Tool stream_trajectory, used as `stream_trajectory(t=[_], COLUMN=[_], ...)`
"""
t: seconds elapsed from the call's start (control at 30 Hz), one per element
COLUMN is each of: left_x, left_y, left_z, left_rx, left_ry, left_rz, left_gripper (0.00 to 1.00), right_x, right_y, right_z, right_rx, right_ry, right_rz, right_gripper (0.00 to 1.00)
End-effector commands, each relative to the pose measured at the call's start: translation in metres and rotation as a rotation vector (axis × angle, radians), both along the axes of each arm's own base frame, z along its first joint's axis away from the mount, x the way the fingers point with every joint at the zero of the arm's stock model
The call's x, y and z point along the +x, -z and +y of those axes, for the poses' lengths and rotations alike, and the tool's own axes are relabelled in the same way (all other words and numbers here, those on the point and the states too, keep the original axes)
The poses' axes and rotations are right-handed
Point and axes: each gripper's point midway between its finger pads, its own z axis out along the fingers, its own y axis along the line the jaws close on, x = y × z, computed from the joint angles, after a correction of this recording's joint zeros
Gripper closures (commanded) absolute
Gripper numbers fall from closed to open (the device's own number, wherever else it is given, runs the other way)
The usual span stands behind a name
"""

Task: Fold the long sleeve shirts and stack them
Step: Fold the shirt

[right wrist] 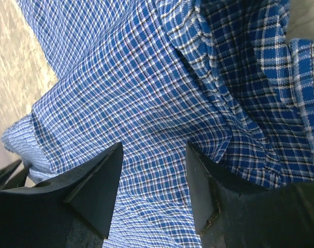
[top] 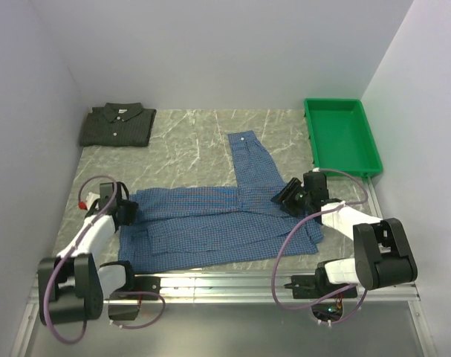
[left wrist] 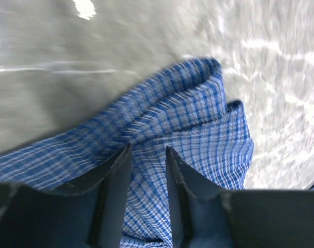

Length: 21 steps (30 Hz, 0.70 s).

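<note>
Of the two shirts, the dark check shirt [top: 117, 125] looks finished, lying folded on the worktop [top: 188, 141] well beyond the left gripper [left wrist: 147, 151]. The blue shirt [top: 210, 223] is only part folded, its body spread between the two grippers and one sleeve [top: 249, 152] reaching out past the right gripper [right wrist: 154, 150]. The left gripper is part open over a bunched edge of the blue shirt and the right gripper hangs just over the cloth, jaws apart and holding nothing; the green tray [top: 344, 137] beyond the right gripper has nothing in it, and stacking looks yet to do.
</note>
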Motion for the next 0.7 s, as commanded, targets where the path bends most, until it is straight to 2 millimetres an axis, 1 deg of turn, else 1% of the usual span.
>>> stream_trajectory(t=[0.0, 0.03, 0.07, 0.1, 0.17, 0.2, 0.23, 0.27, 0.3, 0.33, 0.37, 0.4, 0.43, 0.47, 0.53, 0.57, 0.67], left_x=[-0.016, -0.02, -0.019, -0.014, -0.009, 0.002, 0.006, 0.013, 0.023, 0.028, 0.038, 0.044, 0.048, 0.055, 0.061, 0.066, 0.071], left_y=[-0.007, -0.009, -0.014, -0.026, -0.038, -0.052, -0.058, -0.066, -0.075, -0.078, -0.082, -0.083, -0.082, -0.079, -0.074, -0.067, -0.059], left_z=[0.022, 0.025, 0.027, 0.03, 0.032, 0.029, 0.028, 0.028, 0.027, 0.023, 0.023, 0.02, 0.011, 0.009, 0.002, 0.001, -0.006], left_rx=[0.045, 0.058, 0.071, 0.088, 0.123, 0.126, 0.16, 0.18, 0.193, 0.213, 0.22, 0.222, 0.209, 0.196, 0.173, 0.161, 0.134], left_ry=[-0.144, -0.149, -0.148, -0.145, -0.1, -0.056, 0.008, 0.042, 0.086, 0.162, 0.193, 0.236, 0.312, 0.334, 0.391, 0.403, 0.438], left_rz=[0.01, 0.021, 0.011, -0.021, -0.036, -0.078, -0.086, -0.108, -0.129, -0.132, -0.135, -0.136, -0.136, -0.113, -0.097, -0.073, -0.049], left_gripper=[0.6, 0.59, 0.59, 0.57, 0.54, 0.51, 0.49, 0.47, 0.43, 0.41, 0.39, 0.37, 0.37, 0.36, 0.37, 0.39, 0.44], right_x=[-0.004, -0.003, 0.0, -0.001, 0.005, 0.005, 0.007, 0.012, 0.011, 0.013, 0.017, 0.017, 0.017, 0.017, 0.018, 0.017, 0.016], right_y=[0.013, 0.012, 0.008, 0.008, -0.004, -0.007, -0.011, -0.02, -0.022, -0.025, -0.03, -0.031, -0.03, -0.03, -0.028, -0.026, -0.02], right_z=[-0.021, -0.023, -0.024, -0.028, -0.029, -0.028, -0.026, -0.025, -0.021, -0.021, -0.019, -0.017, -0.016, -0.014, -0.011, -0.009, -0.007], right_rx=[-0.101, -0.114, -0.125, -0.147, -0.168, -0.173, -0.189, -0.196, -0.207, -0.229, -0.233, -0.237, -0.237, -0.235, -0.226, -0.221, -0.216], right_ry=[0.057, 0.052, 0.052, 0.054, 0.033, 0.015, -0.017, -0.032, -0.054, -0.073, -0.083, -0.099, -0.112, -0.117, -0.126, -0.128, -0.138], right_rz=[0.053, 0.048, 0.037, 0.041, 0.005, -0.001, -0.022, -0.045, -0.046, -0.057, -0.072, -0.074, -0.075, -0.075, -0.075, -0.072, -0.062], right_gripper=[0.41, 0.41, 0.41, 0.41, 0.41, 0.41, 0.4, 0.4, 0.4, 0.4, 0.4, 0.4, 0.4, 0.4, 0.4, 0.4, 0.4])
